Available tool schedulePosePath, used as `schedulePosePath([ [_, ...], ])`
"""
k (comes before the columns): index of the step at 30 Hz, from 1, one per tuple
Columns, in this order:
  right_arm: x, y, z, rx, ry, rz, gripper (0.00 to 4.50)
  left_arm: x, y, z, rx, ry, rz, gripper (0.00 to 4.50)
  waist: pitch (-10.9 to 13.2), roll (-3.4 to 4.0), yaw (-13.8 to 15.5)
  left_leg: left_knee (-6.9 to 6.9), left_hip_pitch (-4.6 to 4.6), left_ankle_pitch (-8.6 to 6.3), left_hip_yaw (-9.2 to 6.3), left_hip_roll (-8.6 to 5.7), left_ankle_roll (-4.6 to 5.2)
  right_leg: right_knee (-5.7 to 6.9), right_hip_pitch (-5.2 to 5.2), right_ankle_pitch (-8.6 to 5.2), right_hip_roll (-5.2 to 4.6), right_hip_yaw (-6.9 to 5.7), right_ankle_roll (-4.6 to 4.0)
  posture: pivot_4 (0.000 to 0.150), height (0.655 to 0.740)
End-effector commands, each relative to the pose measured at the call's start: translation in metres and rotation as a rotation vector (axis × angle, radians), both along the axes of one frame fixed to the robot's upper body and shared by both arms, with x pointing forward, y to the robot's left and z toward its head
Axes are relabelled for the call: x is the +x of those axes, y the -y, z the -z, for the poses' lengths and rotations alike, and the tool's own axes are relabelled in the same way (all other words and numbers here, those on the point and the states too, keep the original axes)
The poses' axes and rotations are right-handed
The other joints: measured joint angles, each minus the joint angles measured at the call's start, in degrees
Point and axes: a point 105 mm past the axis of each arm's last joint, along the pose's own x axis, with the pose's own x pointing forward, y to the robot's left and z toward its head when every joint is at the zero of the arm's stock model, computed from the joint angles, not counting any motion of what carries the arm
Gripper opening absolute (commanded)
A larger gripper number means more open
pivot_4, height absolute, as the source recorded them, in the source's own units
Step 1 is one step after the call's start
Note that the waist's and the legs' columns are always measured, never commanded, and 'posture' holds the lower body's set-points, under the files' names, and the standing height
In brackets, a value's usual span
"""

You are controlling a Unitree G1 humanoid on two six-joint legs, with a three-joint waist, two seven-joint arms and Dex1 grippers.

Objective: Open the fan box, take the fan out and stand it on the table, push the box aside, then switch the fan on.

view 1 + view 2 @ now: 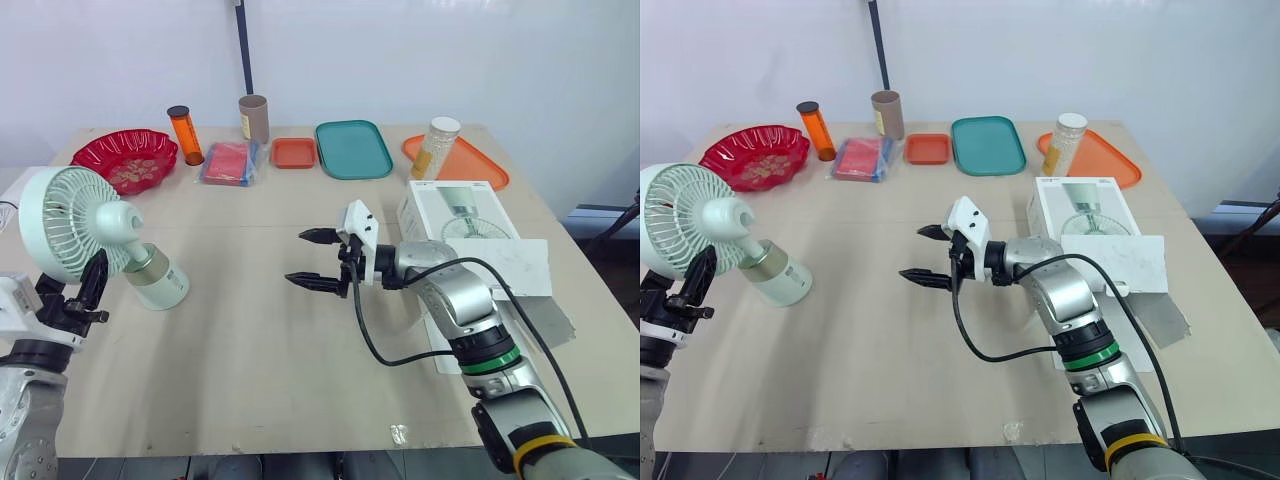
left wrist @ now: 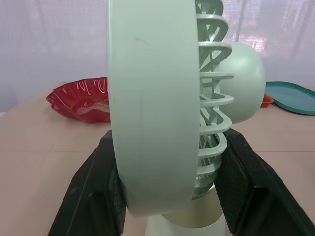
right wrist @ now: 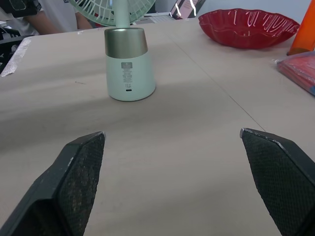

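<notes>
Fan [image 1: 75,225] standing at the left side of the table [image 1: 250,340], its base [image 3: 127,69] down on the surface and its round head raised; left hand [image 2: 170,187] clamped on the head, one black finger on each face of the cage rim; right hand [image 1: 300,258] with its fingers wide apart and holding nothing, hovering over the middle of the table and pointing at the fan; fan box [image 1: 455,210] lying well apart on the right, a flap folded open toward the near edge.

Handling, by the look of it: light, hollow plastic, stiff in the rim but thin in the ribs, so a hard squeeze across the cage could flex it; top-heavy too, with a big head on a narrow neck, so likely to tip if nudged high up; the base seems the safer place to hold or press, being solid and low.

Materials and shapes: pale green smooth plastic; curved ribs fanning from a domed hub; a brushed gold band on a slightly tapered, round base with small print and a tiny mark on its front, too small to tell whether that is the switch; box of white card printed with a fan; table matt beige.
</notes>
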Motion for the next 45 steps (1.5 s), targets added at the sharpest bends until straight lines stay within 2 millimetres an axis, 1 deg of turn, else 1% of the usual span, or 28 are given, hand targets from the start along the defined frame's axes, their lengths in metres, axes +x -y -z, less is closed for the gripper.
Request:
schedulePosePath([
  [1,-0.003,-0.001,-0.013,0.019,0.055,-0.006,4.50,-0.001,0.000,-0.006,0.013,0.019,-0.005,1.88,0.00,0.00,0.00,0.00,0.00,0.00,0.00,0.00,0.00,0.00,0.00,0.00,0.00,0.00,0.00,0.150,0.7400],
  [5,-0.002,-0.004,-0.016,0.029,0.060,-0.002,4.50,-0.001,0.005,-0.011,0.014,0.040,0.020,1.88,0.00,0.00,0.00,0.00,0.00,0.00,0.00,0.00,0.00,0.00,0.00,0.00,0.00,0.00,0.00,0.150,0.7400],
  [7,0.001,-0.010,-0.021,0.047,0.062,0.008,4.50,-0.001,0.015,-0.020,0.013,0.070,0.054,1.88,0.00,0.00,0.00,0.00,0.00,0.00,0.00,0.00,0.00,0.00,0.00,0.00,0.00,0.00,0.00,0.150,0.7400],
  [9,0.001,-0.015,-0.024,0.056,0.063,0.010,4.50,-0.001,0.021,-0.027,0.016,0.089,0.074,1.88,0.00,0.00,0.00,0.00,0.00,0.00,-0.01,0.00,0.00,0.00,-0.01,0.00,0.00,0.00,0.00,0.150,0.7400],
  [10,0.001,-0.019,-0.026,0.062,0.063,0.009,4.50,-0.001,0.023,-0.031,0.012,0.100,0.074,1.88,0.00,0.00,0.00,0.00,-0.01,0.00,-0.01,0.00,-0.01,0.00,-0.01,0.00,0.00,0.00,0.00,0.150,0.7400],
  [13,0.004,-0.034,-0.035,0.085,0.057,0.020,4.50,-0.004,0.038,-0.045,0.010,0.125,0.131,1.88,0.03,-0.09,0.00,0.00,-0.06,0.02,-0.04,0.00,-0.04,0.00,-0.03,0.01,0.00,-0.01,0.01,0.150,0.7400],
  [17,0.002,-0.051,-0.047,0.125,0.049,0.017,4.50,0.001,0.045,-0.049,0.017,0.120,0.170,1.88,0.04,-0.08,0.00,-0.01,-0.08,0.02,-0.12,0.01,-0.05,0.01,-0.04,0.03,-0.01,-0.10,-0.02,0.150,0.7400],
  [21,-0.004,-0.069,-0.058,0.163,0.036,-0.008,4.50,0.013,0.064,-0.055,0.052,0.124,0.232,1.88,0.04,-0.08,-0.01,-0.01,-0.08,0.03,-0.13,0.00,-0.07,0.01,-0.04,0.05,0.00,-0.13,-0.05,0.150,0.7400],
  [24,-0.006,-0.077,-0.061,0.171,0.026,-0.012,4.50,0.020,0.073,-0.057,0.055,0.126,0.262,1.88,0.04,-0.08,-0.01,-0.01,-0.08,0.05,-0.15,0.00,-0.10,0.02,-0.04,0.06,0.01,-0.15,-0.06,0.150,0.7400],
  [27,-0.005,-0.083,-0.063,0.174,0.009,0.008,4.50,0.026,0.079,-0.058,0.060,0.131,0.274,1.88,0.04,-0.08,-0.02,-0.02,-0.11,0.05,-0.16,0.00,-0.10,0.02,-0.06,0.06,0.00,-0.17,-0.07,0.150,0.7400],
  [35,0.001,-0.097,-0.067,0.176,-0.024,0.066,4.50,0.034,0.084,-0.047,0.071,0.094,0.253,1.88,0.04,-0.07,-0.19,-0.04,-0.11,0.05,-0.16,0.04,-0.10,0.04,-0.10,0.11,0.01,-0.21,-0.14,0.150,0.7400],
  [40,0.002,-0.105,-0.061,0.155,-0.032,0.076,4.50,0.039,0.090,-0.041,0.073,0.066,0.251,1.88,0.04,-0.08,-0.13,-0.04,-0.12,0.06,-0.17,0.03,-0.11,0.04,-0.10,0.11,0.00,-0.23,-0.14,0.150,0.7400],
  [45,0.004,-0.110,-0.049,0.119,-0.032,0.087,4.50,0.040,0.092,-0.041,0.058,0.066,0.250,1.88,0.04,-0.08,-0.18,-0.04,-0.12,0.06,-0.18,0.04,-0.11,0.04,-0.12,0.12,0.00,-0.24,-0.15,0.150,0.7400],
])
